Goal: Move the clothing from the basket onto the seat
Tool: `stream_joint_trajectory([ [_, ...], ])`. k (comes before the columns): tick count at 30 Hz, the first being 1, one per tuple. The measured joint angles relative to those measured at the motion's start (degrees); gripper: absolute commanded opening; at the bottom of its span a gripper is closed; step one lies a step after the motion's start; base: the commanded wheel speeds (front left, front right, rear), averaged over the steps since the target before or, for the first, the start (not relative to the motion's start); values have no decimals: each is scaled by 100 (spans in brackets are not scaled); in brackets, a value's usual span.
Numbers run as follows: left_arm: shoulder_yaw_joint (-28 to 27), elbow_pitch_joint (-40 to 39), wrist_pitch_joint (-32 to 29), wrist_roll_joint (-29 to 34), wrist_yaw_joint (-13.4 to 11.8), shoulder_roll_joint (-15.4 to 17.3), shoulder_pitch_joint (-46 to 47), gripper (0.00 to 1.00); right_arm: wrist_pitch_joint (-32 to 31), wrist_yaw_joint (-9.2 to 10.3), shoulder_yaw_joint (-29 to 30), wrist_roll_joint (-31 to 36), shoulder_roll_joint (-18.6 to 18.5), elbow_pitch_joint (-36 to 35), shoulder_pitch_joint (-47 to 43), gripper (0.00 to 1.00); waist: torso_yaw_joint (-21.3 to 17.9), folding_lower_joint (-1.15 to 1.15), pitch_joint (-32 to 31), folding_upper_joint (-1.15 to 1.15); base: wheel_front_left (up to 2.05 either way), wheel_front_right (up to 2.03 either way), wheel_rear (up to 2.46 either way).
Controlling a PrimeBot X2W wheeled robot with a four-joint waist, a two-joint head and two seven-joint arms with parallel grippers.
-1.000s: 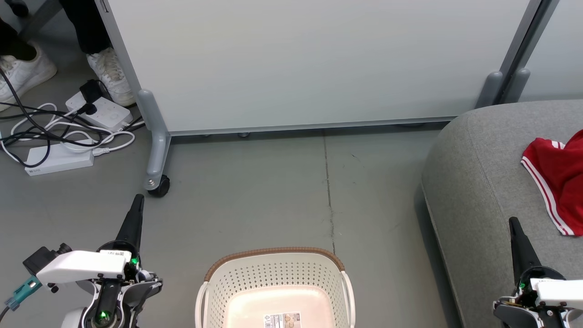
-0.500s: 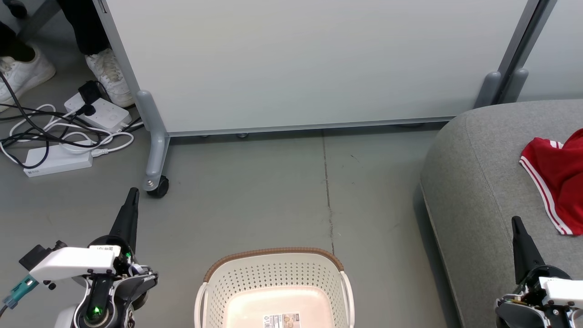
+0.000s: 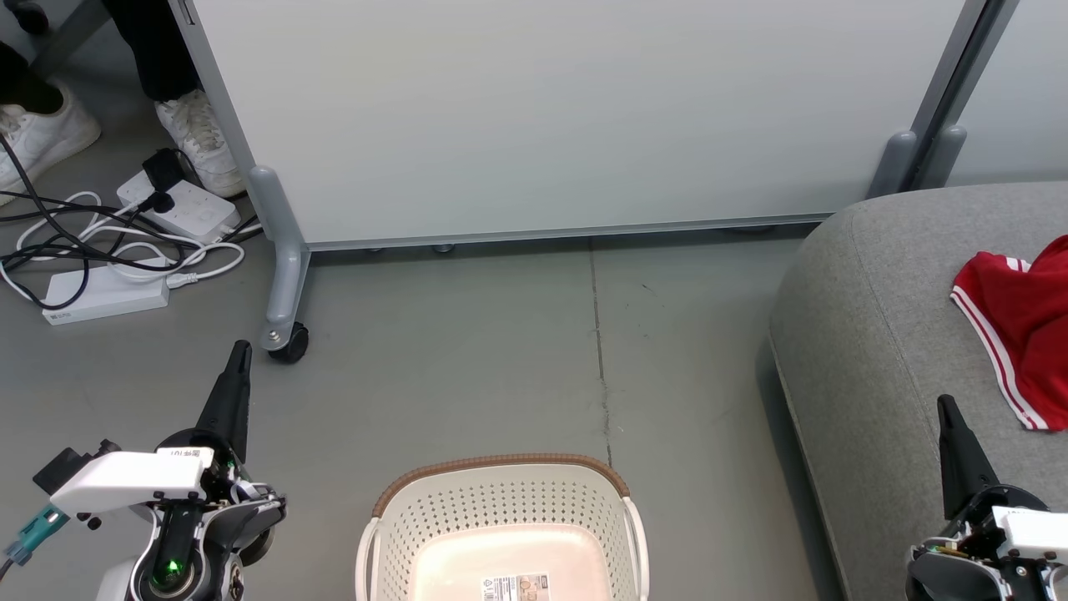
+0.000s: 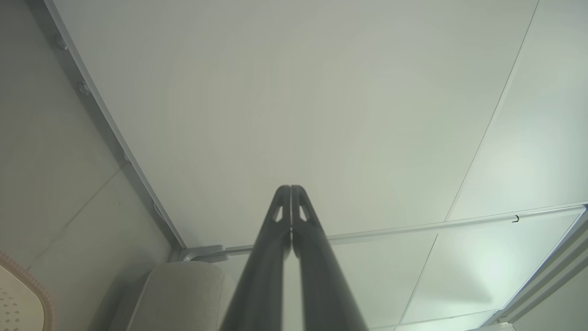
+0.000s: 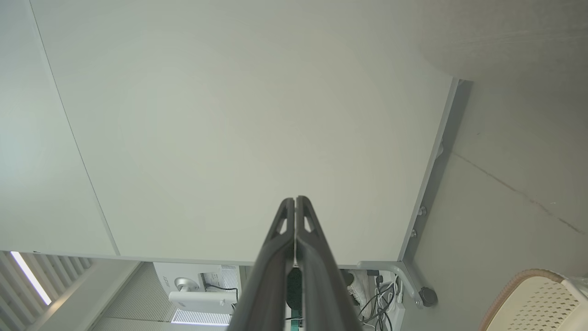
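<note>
Left pincer (image 3: pixel 242 351) is pinched right down, both fingers pressed together with nothing between them. It hangs low on my left over the grey floor (image 3: pixel 467 351), tip close to the caster (image 3: pixel 292 342) of the white partition (image 3: pixel 542 117). Right pincer (image 3: pixel 944 405) is closed just as tightly and is just as empty, its tip showing in front of the grey seat (image 3: pixel 876 317) on my right.

And there's the clothing (image 3: pixel 1022 334): red with thin white stripes, lying crumpled on top of the seat and running off the right edge of my head view, near my right pincer but apart from it.

Down between my arms the basket (image 3: pixel 501 501) stands on the floor beside the seat, brown trim along its rim, its pale bottom showing with a printed label (image 3: pixel 517 587) on it. Far left, power strips (image 3: pixel 179 207) lie on the floor, and a person's white shoes (image 3: pixel 200 138) are just behind them.
</note>
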State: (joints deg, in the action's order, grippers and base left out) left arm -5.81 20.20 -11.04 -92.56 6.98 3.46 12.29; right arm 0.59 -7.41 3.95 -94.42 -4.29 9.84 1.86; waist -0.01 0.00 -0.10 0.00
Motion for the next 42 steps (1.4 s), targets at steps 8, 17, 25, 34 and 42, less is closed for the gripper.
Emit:
stream_joint_trajectory([
  [8, -5, 0, -2, 0, 0, -2, 0, 0, 20, 0, -26, -32, -14, -1, 1, 0, 0, 0, 0, 0, 0, 0, 0],
  [17, -10, 1, -3, 1, 0, -4, 1, 0, 45, -1, -49, -45, -38, -2, 1, 0, 0, 0, 0, 0, 0, 0, 0],
  [25, -15, 1, -3, 1, 0, -7, 1, 0, 54, 0, -69, -62, -59, -4, 1, 0, 0, 0, 0, 0, 0, 0, 0],
  [34, -21, 1, -4, 9, 0, -9, 1, 0, 80, 0, -91, -90, -88, -5, 1, 0, 0, 0, 0, 0, 0, 0, 0],
  [42, -25, 1, -5, 10, 0, -11, 1, 0, 104, 0, -115, -119, -107, -8, 0, 0, 0, 0, 0, 0, 0, 0, 0],
])
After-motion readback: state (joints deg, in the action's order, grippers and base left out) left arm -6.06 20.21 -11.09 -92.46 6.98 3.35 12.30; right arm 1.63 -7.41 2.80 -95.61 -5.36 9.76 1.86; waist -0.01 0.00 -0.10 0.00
